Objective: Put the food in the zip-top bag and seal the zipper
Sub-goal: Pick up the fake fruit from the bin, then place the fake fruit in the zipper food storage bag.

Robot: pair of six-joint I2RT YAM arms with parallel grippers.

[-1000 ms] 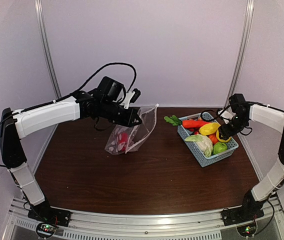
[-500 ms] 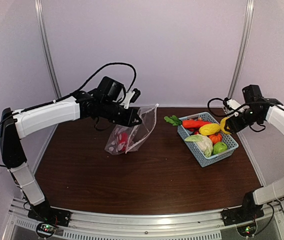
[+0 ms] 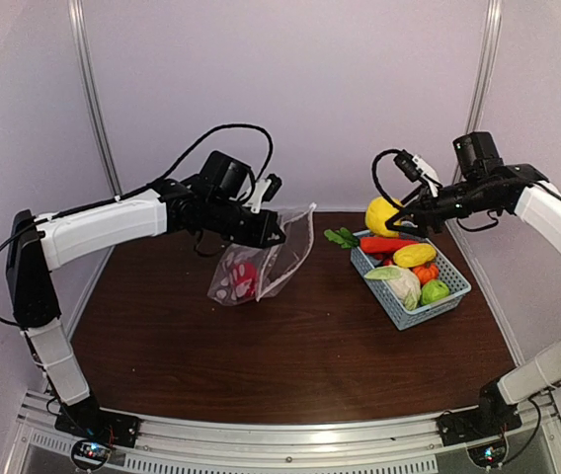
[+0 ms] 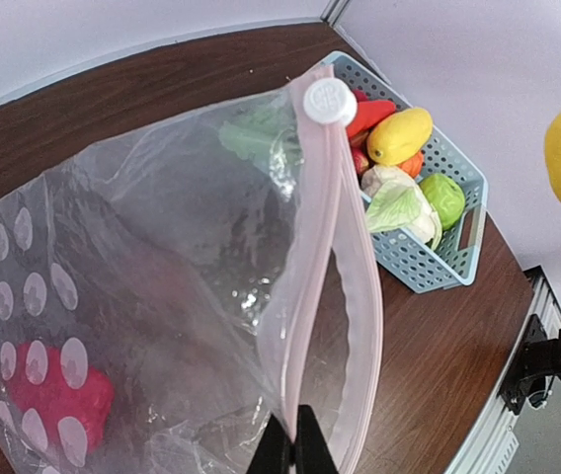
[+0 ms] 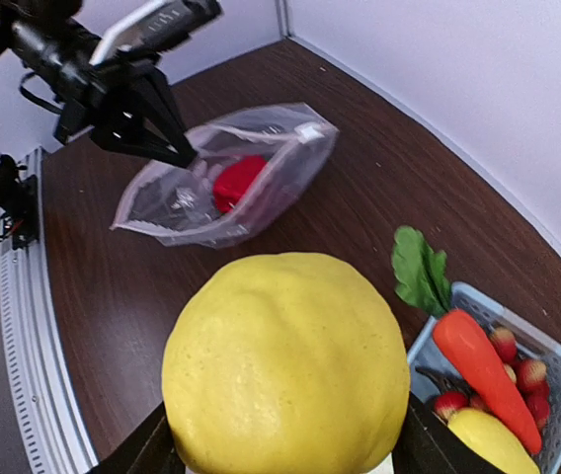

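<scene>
The right gripper (image 3: 392,221) clamps a yellow fruit (image 3: 380,212), held in the air by the basket's (image 4: 414,269) far-left corner. Well left of the basket, the left gripper (image 4: 293,446) pinches the zipper (image 4: 312,296) edge of the zip-top bag (image 4: 142,257); a red food (image 4: 53,395) lies inside.

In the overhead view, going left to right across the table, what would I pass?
bag → greens → yellow fruit → green fruit

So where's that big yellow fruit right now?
Top view, right side: the yellow fruit is held in the air by the right gripper, above the far corner of the blue basket.
</scene>
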